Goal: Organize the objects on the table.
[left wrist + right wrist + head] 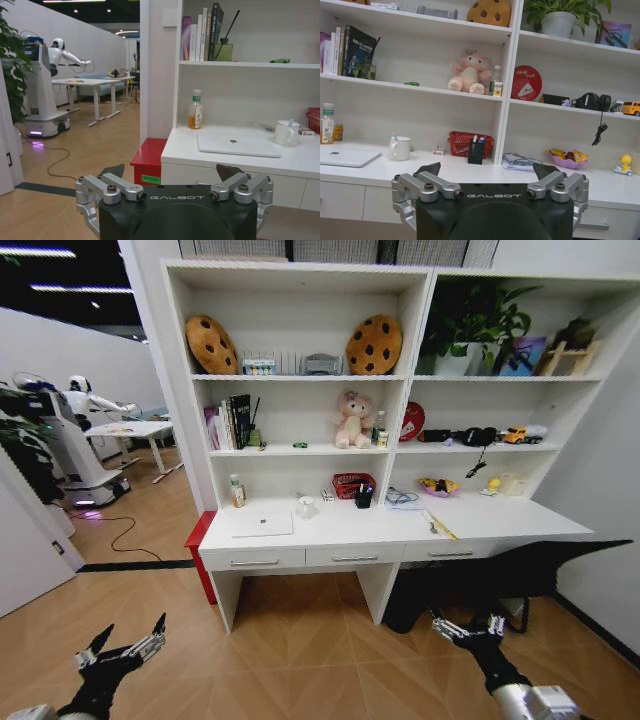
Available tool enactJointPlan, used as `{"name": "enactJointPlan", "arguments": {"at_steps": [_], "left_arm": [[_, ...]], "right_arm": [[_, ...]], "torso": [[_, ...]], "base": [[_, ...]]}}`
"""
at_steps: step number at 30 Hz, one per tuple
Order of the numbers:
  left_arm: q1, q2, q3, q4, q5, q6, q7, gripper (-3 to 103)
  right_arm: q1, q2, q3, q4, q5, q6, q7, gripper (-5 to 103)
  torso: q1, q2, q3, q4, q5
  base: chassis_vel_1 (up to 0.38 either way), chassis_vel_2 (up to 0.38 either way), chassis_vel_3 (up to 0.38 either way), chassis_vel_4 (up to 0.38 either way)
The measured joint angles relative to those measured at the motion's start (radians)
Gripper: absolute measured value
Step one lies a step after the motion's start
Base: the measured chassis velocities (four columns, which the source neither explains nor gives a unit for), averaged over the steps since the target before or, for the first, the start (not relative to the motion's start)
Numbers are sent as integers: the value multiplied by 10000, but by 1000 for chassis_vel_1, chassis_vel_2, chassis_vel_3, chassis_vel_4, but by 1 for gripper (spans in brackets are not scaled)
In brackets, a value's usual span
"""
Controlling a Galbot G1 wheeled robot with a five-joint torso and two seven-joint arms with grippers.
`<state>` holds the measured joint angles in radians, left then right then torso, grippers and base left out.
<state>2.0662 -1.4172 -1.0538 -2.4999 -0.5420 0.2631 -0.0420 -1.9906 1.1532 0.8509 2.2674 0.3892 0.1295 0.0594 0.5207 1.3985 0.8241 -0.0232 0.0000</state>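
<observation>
Silver laptop (pixel 262 523) x1, pen cup (pixel 364 498) x1, table (pixel 480 521).

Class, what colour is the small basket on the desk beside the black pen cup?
Red. The basket shows best in the right wrist view, behind the pen cup.

A closed silver laptop (pixel 262 523) lies flat at the left end of the white table (pixel 330 537). A black pen cup (pixel 364 497) holding pens stands upright near the back edge, mid-table.
</observation>
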Motion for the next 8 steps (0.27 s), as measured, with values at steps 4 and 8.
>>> {"name": "enactJointPlan", "arguments": {"at_steps": [4,8], "left_arm": [[0,0,0,0,0,0,0,100],[0,0,0,0,0,0,0,100]], "right_arm": [[0,0,0,0,0,0,0,100],[0,0,0,0,0,0,0,100]], "torso": [[0,0,0,0,0],[-1,0,0,0,0]], "base": [[0,0,0,0],[0,0,0,0]]}}
